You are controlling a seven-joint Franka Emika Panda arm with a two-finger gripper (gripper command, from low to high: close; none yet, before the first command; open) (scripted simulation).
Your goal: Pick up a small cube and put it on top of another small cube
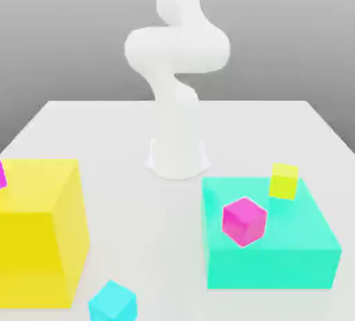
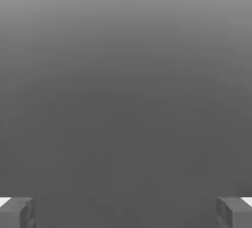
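The small light cyan cube (image 1: 111, 302) lies on the white table near its front edge, just off the front right corner of the big yellow block. The small magenta cube (image 1: 244, 220) rests on top of the large flat teal block (image 1: 291, 243), toward its front left. In the hand view my gripper (image 2: 126, 212) is open: its two grey fingertips (image 2: 17, 212) stand far apart with nothing between them, and only a plain grey background lies beyond. The white arm (image 1: 177, 56) rises from its base at the table's middle and runs out of the exterior view upward.
A big yellow block (image 1: 38, 229) stands at the exterior view's left, with a sliver of something magenta (image 1: 2, 174) at its far corner. A small yellow-green cube (image 1: 283, 181) sits on the teal block's back edge. The arm's base (image 1: 177, 157) occupies the table's centre.
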